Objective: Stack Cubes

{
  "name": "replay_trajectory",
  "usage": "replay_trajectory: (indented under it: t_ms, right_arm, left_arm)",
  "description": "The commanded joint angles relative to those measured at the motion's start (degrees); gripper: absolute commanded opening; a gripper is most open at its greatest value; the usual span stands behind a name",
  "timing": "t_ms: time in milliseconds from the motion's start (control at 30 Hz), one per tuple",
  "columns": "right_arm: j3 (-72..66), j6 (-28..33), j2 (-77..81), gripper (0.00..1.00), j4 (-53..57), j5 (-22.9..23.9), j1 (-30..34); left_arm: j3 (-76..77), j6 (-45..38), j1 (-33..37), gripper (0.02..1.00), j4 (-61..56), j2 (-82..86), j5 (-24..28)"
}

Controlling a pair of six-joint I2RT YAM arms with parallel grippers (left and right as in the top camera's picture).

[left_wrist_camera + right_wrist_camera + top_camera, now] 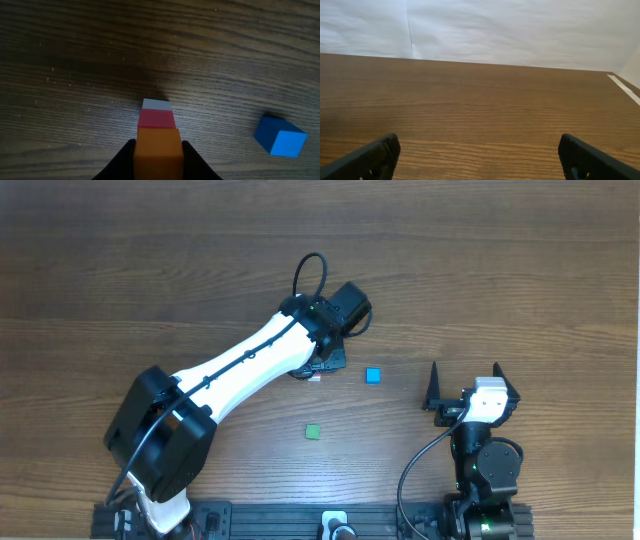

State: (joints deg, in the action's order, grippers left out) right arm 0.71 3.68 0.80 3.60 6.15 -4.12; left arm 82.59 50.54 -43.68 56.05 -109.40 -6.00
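A brown wooden table (120, 260) with a long streaky grain runs back to a white backdrop (520, 30) with one vertical crease, a pale strip (625, 89) near one edge and a black slotted rail (270, 518) along its near side.

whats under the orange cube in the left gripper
A red cube, then a grey cube beneath it. The orange cube hides most of both, so contact is unclear.

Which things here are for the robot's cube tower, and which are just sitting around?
For the job: small orange cube, held in the left hand; small red cube; small pale grey cube; small blue cube; small green cube.
Just there: the open right hand, holding nothing; brown wooden table; white wall.
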Motion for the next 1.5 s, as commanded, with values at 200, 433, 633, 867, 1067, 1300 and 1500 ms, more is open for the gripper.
replay_trajectory:
  t_ms: [200, 433, 633, 867, 1067, 1300, 1500]
  right_arm:
    - [-0.42, 0.24, -0.50, 0.991, 0.04, -0.31, -0.26]
    - [-0.42, 0.24, -0.50, 0.993, 0.04, -0.28, -0.26]
    - [-0.42, 0.24, -0.50, 0.993, 0.07, -0.28, -0.26]
    - [-0.42, 0.24, -0.50, 0.991, 0.04, -0.31, -0.26]
    - [-0.42, 0.24, -0.50, 0.993, 0.04, -0.28, -0.26]
    - [-0.42, 0.24, -0.50, 0.993, 0.04, -0.28, -0.26]
    - [-0.42, 0.24, -0.50, 0.991, 0.04, -0.28, -0.26]
  left_arm:
    - [-0.96, -0.55, 0.46, 0.084, -0.20, -1.09, -0.09]
    - [-0.98, -0.37, 0.46, 0.086, -0.22, -1.09, -0.52]
    - [-0.98, -0.37, 0.46, 0.093, -0.79, -1.09, -0.50]
    - [-0.98, -0.39, 0.46, 0.106, -1.05, -1.09, -0.50]
    - [-0.98, -0.39, 0.46, 0.108, -1.03, -1.09, -0.55]
    - [-1.01, -0.39, 0.46, 0.117, -0.83, -1.09, -0.72]
    - [-1.01, -0.37, 0.46, 0.117, -0.15, -1.09, -1.14]
